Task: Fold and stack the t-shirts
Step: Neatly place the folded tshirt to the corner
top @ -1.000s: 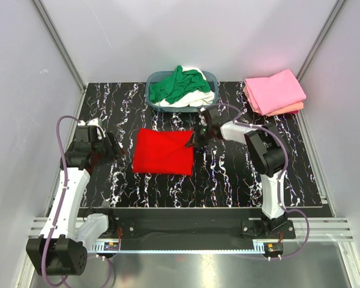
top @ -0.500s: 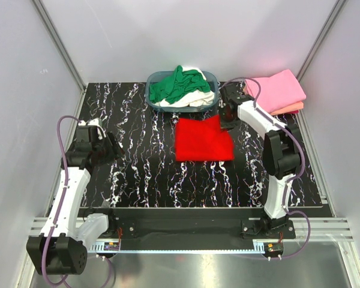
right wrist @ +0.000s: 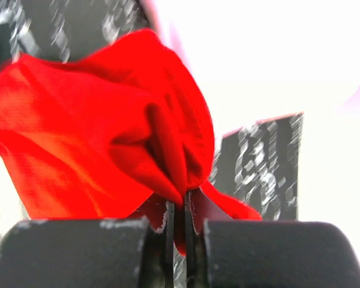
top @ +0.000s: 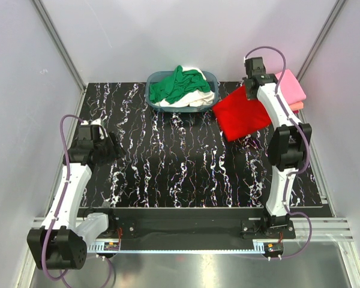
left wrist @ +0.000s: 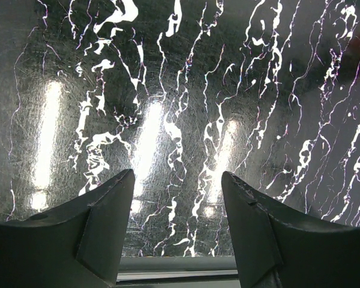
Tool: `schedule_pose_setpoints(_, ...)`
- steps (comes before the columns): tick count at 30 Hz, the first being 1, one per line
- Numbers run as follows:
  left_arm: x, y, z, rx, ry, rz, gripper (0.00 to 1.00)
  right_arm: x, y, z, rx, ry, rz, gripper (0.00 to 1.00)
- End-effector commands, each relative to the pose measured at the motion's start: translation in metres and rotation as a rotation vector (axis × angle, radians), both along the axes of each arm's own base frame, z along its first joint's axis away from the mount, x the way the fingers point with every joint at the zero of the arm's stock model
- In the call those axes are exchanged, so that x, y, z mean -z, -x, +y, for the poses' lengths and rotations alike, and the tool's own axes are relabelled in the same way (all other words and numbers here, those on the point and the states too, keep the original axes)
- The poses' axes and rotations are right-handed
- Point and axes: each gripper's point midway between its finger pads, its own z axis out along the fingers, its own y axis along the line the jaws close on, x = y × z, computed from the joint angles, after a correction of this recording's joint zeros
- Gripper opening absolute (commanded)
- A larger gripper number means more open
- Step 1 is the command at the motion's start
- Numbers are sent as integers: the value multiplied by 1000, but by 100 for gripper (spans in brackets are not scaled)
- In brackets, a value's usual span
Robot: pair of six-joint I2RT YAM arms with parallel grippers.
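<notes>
Gripping a bunched fold of the red shirt [right wrist: 108,138] with the right jaws, pressed tight together on the cloth, only a thin slit left between them in the right wrist view. Holding that shirt up by its far corner at the far right of the worktop [top: 168,168], the rest spread out tilted below and to the left of the right arm [top: 276,114]. Impossible to tell from above whether its lower edge touches the worktop.

Just to the right of the red shirt [top: 240,114], a folded pink shirt [top: 293,87] lying on a salmon shirt [top: 296,107], only a thin strip of the salmon showing along the near edge.

At the middle of the far edge, a blue-grey basket [top: 151,81] holding a crumpled green shirt [top: 177,84] heaped over a white shirt [top: 199,99].

On the left side, well apart from all the shirts, the left arm [top: 72,186] reaching over the dark, white-veined worktop with the left jaws spread wide, only the shiny marbled surface seen between them in the left wrist view.
</notes>
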Motion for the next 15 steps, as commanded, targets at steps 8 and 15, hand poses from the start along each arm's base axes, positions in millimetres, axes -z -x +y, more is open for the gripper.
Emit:
schedule_pose_setpoints(8,2,-5,2,-6,-11,-15,63,-79,-73,-48,21,133,-245,0)
schedule_pose_setpoints(15,4,-6,3,-12,-16,-8,63,-114,-90,-62,-2,179,-329,0)
